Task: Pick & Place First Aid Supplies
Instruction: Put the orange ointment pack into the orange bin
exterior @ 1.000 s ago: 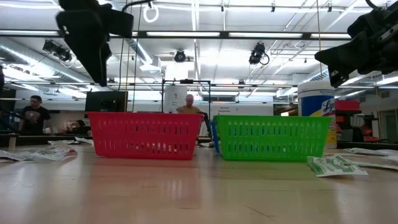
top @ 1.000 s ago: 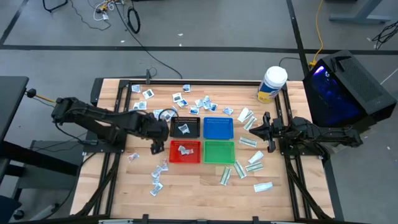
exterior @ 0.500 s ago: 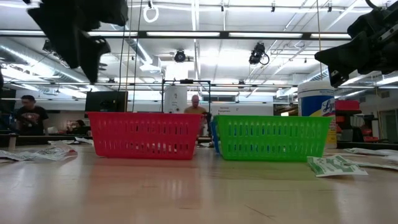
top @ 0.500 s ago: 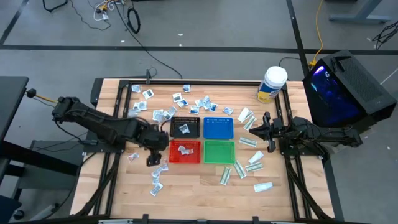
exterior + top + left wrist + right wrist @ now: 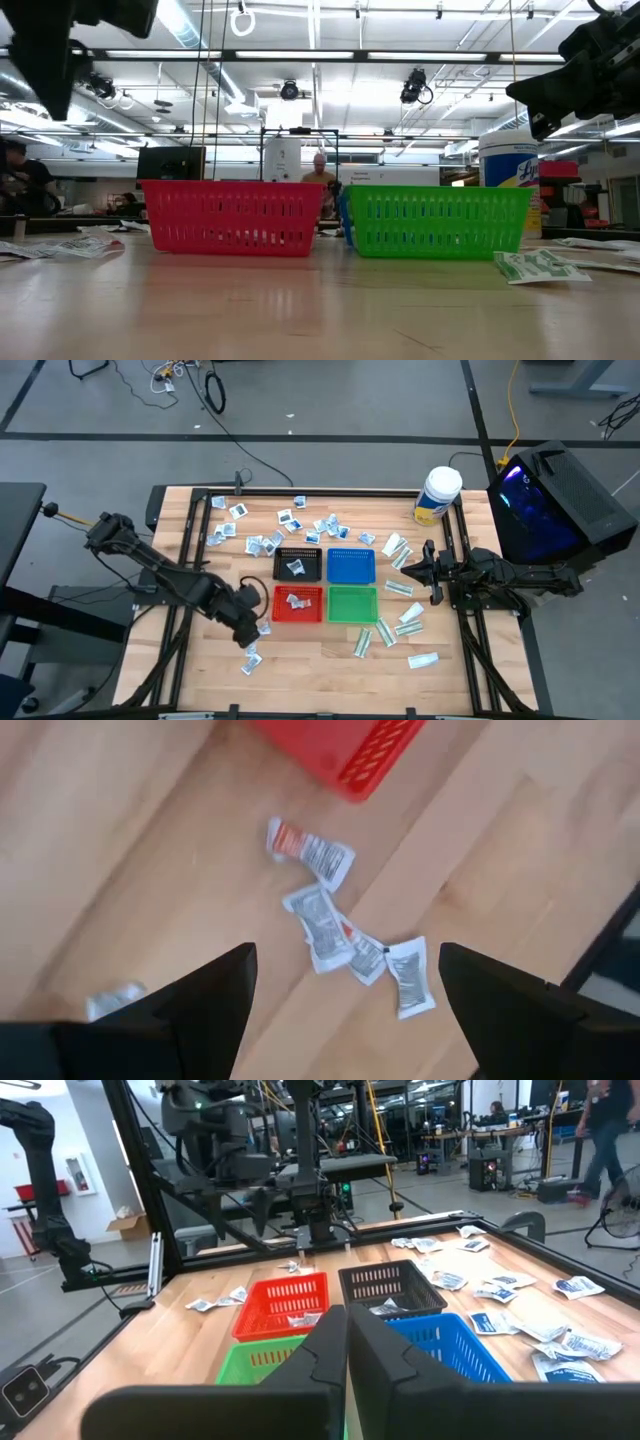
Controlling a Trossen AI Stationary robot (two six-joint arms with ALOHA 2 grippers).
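Note:
Small white packets lie flat and scattered on the table: squarish ones along the far side (image 5: 320,525), longer white-and-green ones to the right (image 5: 400,622), and a few near the red tray's left near corner (image 5: 252,653). My left gripper (image 5: 248,630) hovers open above that last group. In the left wrist view its fingers (image 5: 345,955) stand on either side of several packets (image 5: 322,925), touching none. My right gripper (image 5: 413,565) waits shut, raised over the table's right side, beside the blue tray; the right wrist view shows its fingers (image 5: 347,1342) closed together.
Four mesh trays sit mid-table: black (image 5: 298,564), blue (image 5: 351,565), red (image 5: 298,603) and green (image 5: 352,603). Packets lie in the black and red ones. A white jar with a yellow label (image 5: 437,493) stands at the far right. Bare wood lies along the near edge.
My left gripper has swung from beside the black tray toward the table's near edge. It has passed the red tray's left side and now stands over the packets by that tray's near left corner. The right arm has kept still.

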